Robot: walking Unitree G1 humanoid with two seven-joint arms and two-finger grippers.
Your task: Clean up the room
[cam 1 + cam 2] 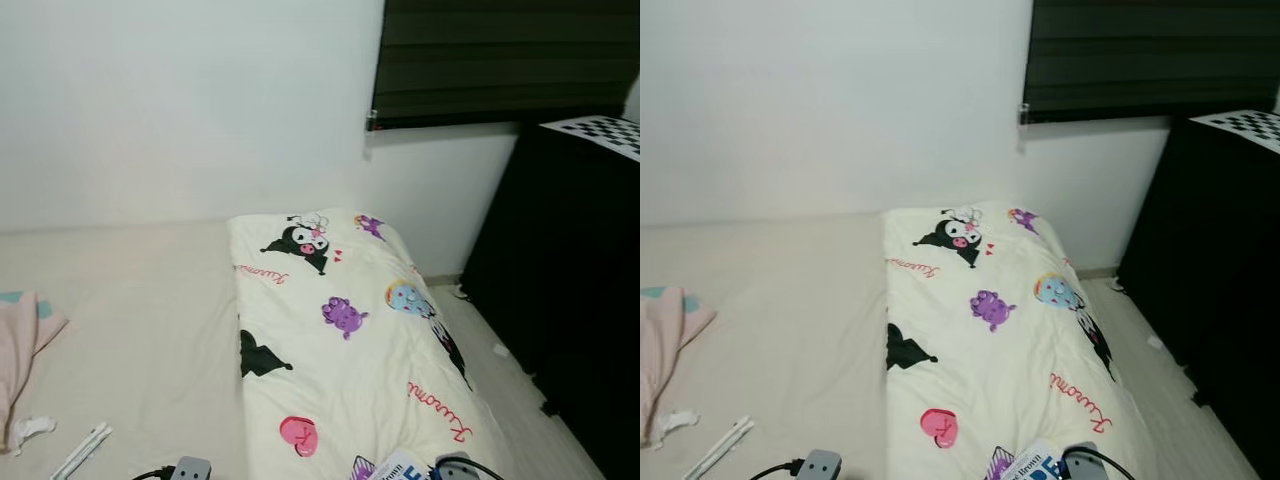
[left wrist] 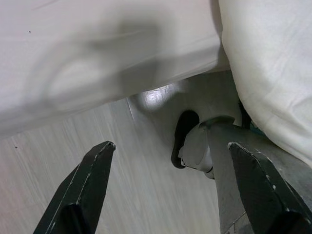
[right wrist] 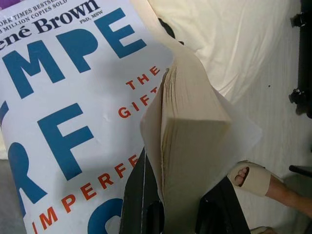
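Pink cloth (image 1: 22, 345): crumpled at far left of the bed (image 1: 150, 330), next to a small white scrap (image 1: 30, 430) and a white stick-like item (image 1: 82, 450).
Left claw (image 2: 170, 190): hangs below the bed edge over pale wood floor (image 2: 146, 195); fingers spread wide apart, nothing between them. The robot's own foot shows beyond.
Quilt (image 1: 350, 340): cream, printed with cartoon figures, hearts and script; long axis runs from the wall toward the viewer, covering the right half of the bed.
Book (image 3: 73, 97): white cover, large blue letters and red words "THE GIFT"; at the near right end of the quilt, its corner visible at (image 1: 405, 468). Page block faces the wrist camera; cover is splayed open to one side. Long axis: cannot tell.
Right claw (image 3: 178, 214): fingers clamped on the book's page block.
Person's foot (image 3: 256, 178): in a beige sandal on the floor beside the bed.
Black cabinet (image 1: 570, 290): far right, against the wall, below a dark blind (image 1: 500, 60).
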